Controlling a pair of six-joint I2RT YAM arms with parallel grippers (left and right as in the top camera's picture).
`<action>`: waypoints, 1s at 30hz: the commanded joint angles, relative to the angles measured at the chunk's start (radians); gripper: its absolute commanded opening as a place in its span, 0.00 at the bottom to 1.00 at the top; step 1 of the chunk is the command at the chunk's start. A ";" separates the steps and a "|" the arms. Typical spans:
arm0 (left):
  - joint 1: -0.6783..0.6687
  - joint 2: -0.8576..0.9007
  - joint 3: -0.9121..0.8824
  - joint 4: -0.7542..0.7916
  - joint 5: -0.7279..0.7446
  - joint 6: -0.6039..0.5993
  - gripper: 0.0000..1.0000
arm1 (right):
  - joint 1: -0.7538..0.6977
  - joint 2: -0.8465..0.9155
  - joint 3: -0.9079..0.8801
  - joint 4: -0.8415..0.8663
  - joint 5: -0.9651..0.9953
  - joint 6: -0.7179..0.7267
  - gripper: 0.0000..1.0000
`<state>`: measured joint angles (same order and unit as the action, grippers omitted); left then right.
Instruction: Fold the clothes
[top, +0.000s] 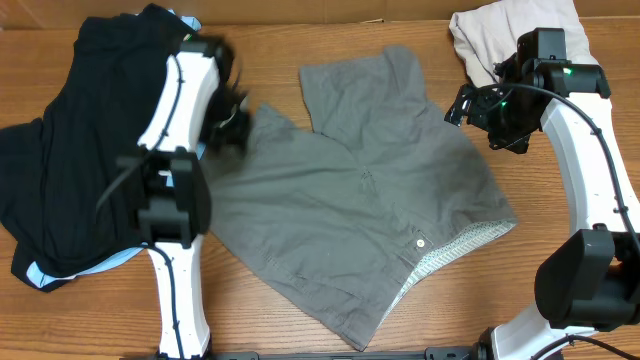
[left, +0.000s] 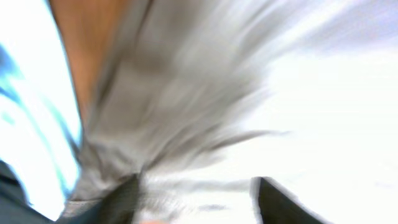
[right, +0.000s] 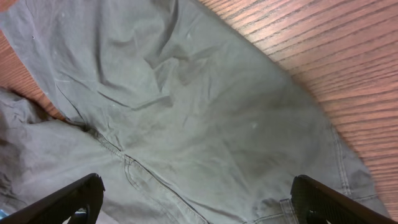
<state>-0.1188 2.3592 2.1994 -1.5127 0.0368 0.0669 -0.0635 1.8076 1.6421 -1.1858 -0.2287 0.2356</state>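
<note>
shorts (top: 360, 200): spread on the worktop (top: 90, 320), between the two pairs of fingers
left fingers (left: 124, 199): at the shorts' left edge, with the garment heap (top: 60, 150) to their left
right fingers (right: 68, 199): over the shorts' right part, with the crumpled piece (top: 490, 35) beyond them

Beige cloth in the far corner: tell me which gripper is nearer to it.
Right. The right gripper is just beside the beige cloth, over the grey shorts; the left gripper is across the shorts, by the black garment.

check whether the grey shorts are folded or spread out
Spread out: the large mid-grey woven shorts lie flat on the wooden table, both legs apart, pale waistband lining showing, no neat fold.
</note>
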 joint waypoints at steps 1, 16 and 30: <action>-0.086 -0.116 0.123 0.106 0.018 0.042 0.89 | 0.002 0.001 0.003 0.006 -0.002 0.003 1.00; -0.151 0.108 0.126 0.695 0.067 -0.048 1.00 | 0.002 0.001 0.003 -0.004 -0.001 0.003 1.00; -0.164 0.245 0.126 0.678 0.114 -0.135 1.00 | 0.002 0.001 0.003 -0.002 -0.002 0.003 1.00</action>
<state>-0.2752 2.5401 2.3219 -0.8234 0.1097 -0.0315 -0.0635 1.8076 1.6421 -1.1900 -0.2287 0.2356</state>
